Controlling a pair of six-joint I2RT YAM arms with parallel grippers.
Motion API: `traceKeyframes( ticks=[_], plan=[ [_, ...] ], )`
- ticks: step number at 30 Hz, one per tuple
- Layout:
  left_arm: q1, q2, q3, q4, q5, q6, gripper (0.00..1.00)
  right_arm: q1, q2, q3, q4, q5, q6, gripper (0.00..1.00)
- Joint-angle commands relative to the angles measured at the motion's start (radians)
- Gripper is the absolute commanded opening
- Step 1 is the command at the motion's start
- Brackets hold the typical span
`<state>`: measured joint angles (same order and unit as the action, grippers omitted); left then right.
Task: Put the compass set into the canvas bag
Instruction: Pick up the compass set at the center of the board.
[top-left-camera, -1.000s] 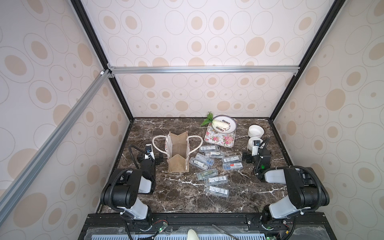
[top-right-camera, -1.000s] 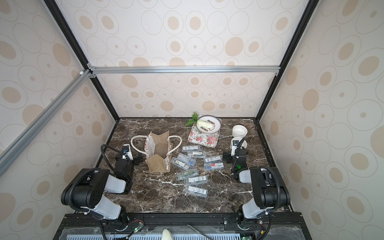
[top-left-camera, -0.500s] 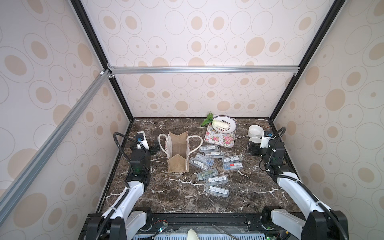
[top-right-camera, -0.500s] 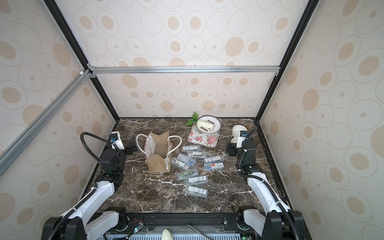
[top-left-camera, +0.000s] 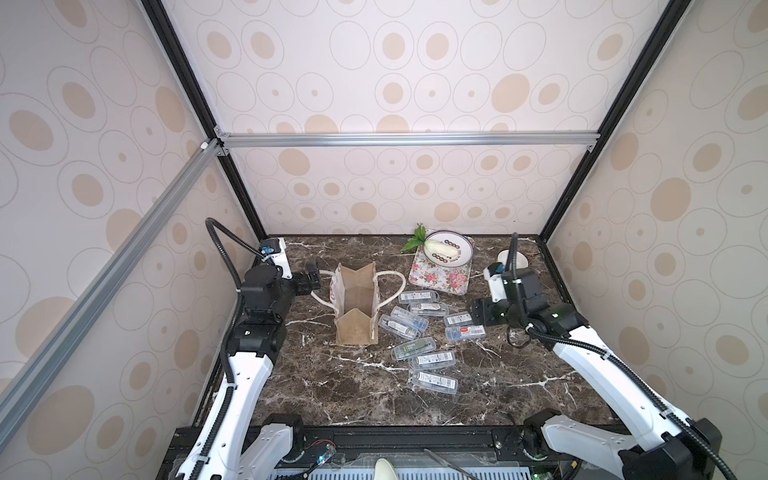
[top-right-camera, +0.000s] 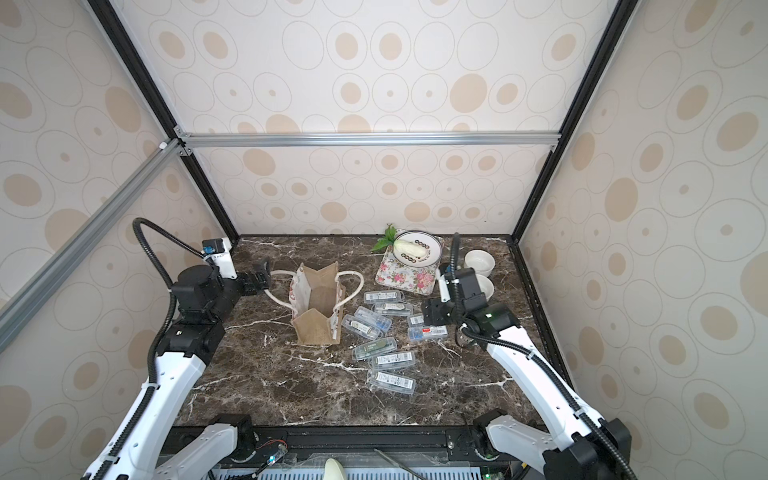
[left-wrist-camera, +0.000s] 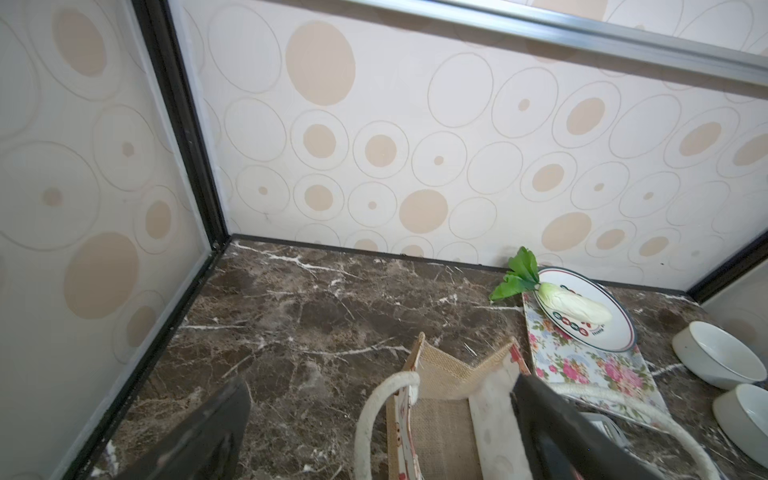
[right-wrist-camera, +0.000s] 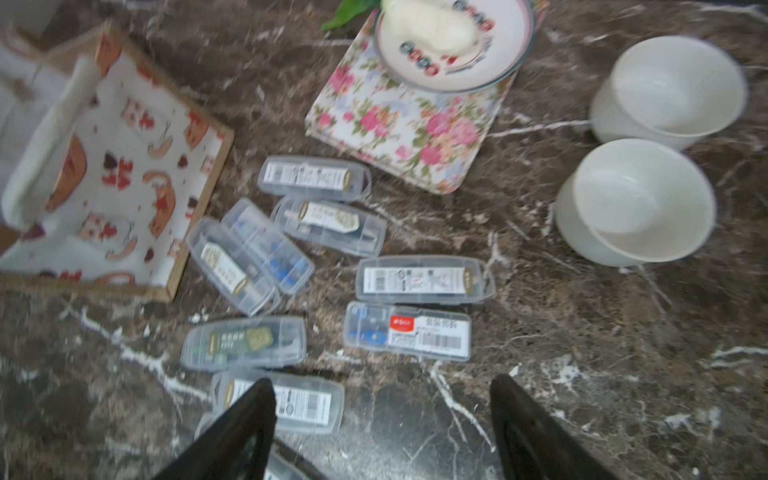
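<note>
The canvas bag (top-left-camera: 355, 307) (top-right-camera: 318, 309) stands open-topped left of the table's middle, its rope handles hanging to either side. Several compass sets in clear plastic cases (top-left-camera: 432, 360) (top-right-camera: 392, 360) (right-wrist-camera: 409, 330) lie scattered just to its right. My left gripper (top-left-camera: 313, 280) (top-right-camera: 259, 278) (left-wrist-camera: 380, 382) is open beside the bag's left handle, level with the bag (left-wrist-camera: 440, 415). My right gripper (top-left-camera: 478, 313) (top-right-camera: 430, 313) (right-wrist-camera: 382, 382) hovers open over the right end of the cases, with bare marble between its fingers.
A floral mat (top-left-camera: 438, 278) at the back carries a plate (top-left-camera: 457, 259) with a white vegetable. Two white bowls (top-right-camera: 480, 262) (right-wrist-camera: 665, 87) sit at the back right, behind my right arm. Patterned walls close in three sides.
Both arms have unfolded from the front and reached forward. My left gripper came up to the bag's left handle. My right gripper swung left from the bowls to the cases.
</note>
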<state>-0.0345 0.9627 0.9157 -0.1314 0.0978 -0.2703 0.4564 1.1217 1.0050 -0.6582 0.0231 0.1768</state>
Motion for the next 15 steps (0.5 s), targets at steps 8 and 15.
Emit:
traceKeyframes(
  ticks=[8, 15],
  plan=[
    [0.002, 0.132, 0.159, -0.249, 0.107, -0.059, 1.0, 0.266, 0.222, 0.073, -0.097, -0.027, -0.447, 0.74],
    [0.002, 0.162, 0.184, -0.246, 0.166, -0.1, 1.0, 0.318, 0.29, 0.031, -0.107, -0.174, -0.644, 0.65]
  ],
)
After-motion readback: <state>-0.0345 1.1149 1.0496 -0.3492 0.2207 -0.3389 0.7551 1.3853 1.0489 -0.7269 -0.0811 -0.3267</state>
